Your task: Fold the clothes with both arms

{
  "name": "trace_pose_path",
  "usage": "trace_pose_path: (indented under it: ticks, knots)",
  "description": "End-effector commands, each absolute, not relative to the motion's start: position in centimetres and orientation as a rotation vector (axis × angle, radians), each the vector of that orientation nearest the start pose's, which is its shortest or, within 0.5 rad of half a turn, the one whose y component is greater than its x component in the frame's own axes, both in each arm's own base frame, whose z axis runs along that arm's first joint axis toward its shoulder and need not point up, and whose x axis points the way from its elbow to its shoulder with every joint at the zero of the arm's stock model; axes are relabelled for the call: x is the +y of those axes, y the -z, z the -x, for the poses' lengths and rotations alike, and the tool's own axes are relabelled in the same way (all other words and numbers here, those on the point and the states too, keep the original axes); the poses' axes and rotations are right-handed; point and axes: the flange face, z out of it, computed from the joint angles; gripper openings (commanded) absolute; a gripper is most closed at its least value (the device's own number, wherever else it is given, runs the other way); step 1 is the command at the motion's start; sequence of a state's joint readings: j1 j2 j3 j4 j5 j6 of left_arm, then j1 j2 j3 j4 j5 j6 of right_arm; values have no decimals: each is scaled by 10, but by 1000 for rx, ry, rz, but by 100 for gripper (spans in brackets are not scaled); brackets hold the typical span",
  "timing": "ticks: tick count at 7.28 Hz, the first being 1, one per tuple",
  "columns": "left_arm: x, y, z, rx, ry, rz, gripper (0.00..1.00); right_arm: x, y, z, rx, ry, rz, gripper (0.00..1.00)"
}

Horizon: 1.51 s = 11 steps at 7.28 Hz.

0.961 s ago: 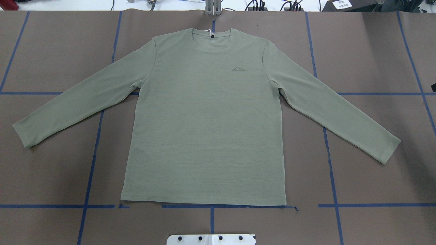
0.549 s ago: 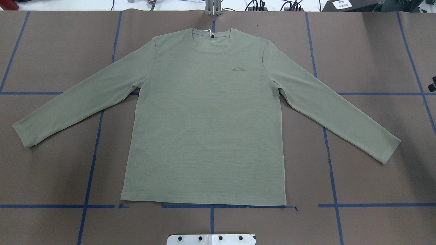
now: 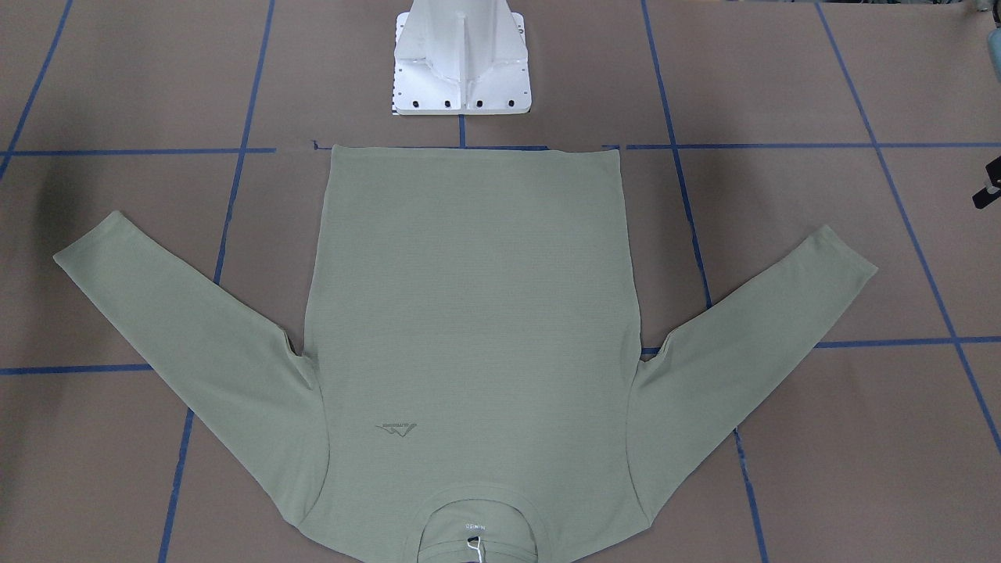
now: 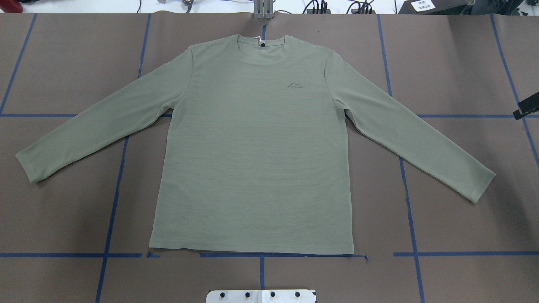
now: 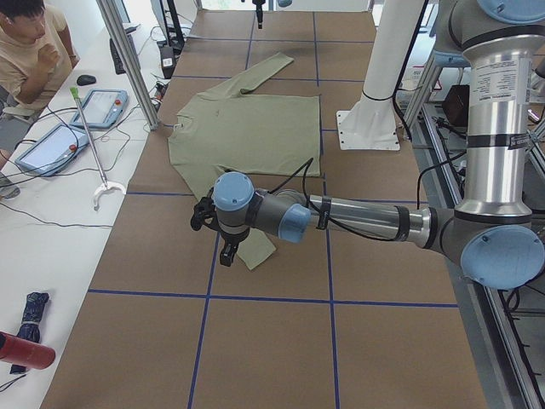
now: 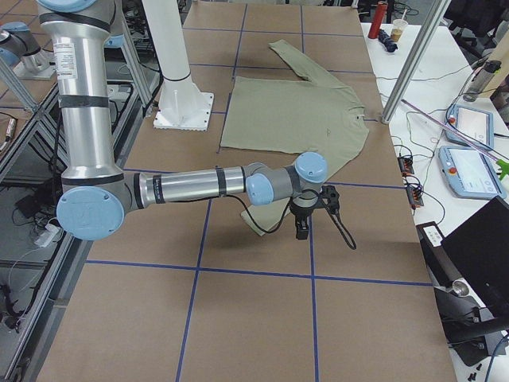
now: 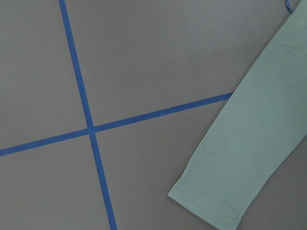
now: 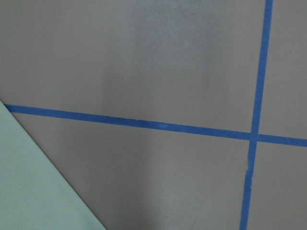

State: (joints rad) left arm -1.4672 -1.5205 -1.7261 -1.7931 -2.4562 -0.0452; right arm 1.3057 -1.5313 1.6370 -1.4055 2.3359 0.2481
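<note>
The clothes, one sage-green long-sleeved shirt (image 4: 252,160), lie flat and face up on the brown table, sleeves spread, neck away from the robot's base. The left gripper (image 5: 223,247) hangs over the table just outside the left sleeve's cuff (image 7: 216,201); only a black sliver of it (image 3: 987,190) reaches the front-facing view. The right gripper (image 6: 304,227) hovers beside the right sleeve's cuff (image 4: 480,185) and shows as a black piece (image 4: 526,109) at the overhead view's right edge. Neither wrist view shows fingers, so I cannot tell whether either gripper is open or shut. Neither touches the shirt.
Blue tape lines (image 4: 111,210) grid the brown table cover. The white pedestal base (image 3: 461,62) stands just behind the shirt's hem. A seated person (image 5: 30,60) and tablets (image 5: 98,106) are at the side table beyond the neck edge; a metal post (image 6: 413,60) rises there.
The black piece of the right gripper has come further into the overhead view at its right edge. The shirt has not moved.
</note>
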Motion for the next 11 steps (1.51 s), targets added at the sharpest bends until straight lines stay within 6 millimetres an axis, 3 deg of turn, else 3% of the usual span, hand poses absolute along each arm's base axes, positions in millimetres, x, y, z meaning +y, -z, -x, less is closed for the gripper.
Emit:
trace_pose_path:
  ticks: [1, 3, 6, 8, 11]
  knots:
    - [-489, -566, 0, 907, -216, -257, 100, -496, -600, 95, -867, 71, -11, 100]
    - [-489, -563, 0, 908, -224, -265, 100, -454, -615, 138, -898, 17, -54, 99]
    - [-490, -564, -1, 909, -239, -293, 100, -428, -644, 171, -928, -126, 67, 98]
    - [-491, -563, -1, 908, -241, -299, 100, -431, -663, 174, -919, -152, 83, 96]
    - [-491, -558, -1, 908, -242, -305, 100, -429, -664, 175, -918, -213, 119, 84]
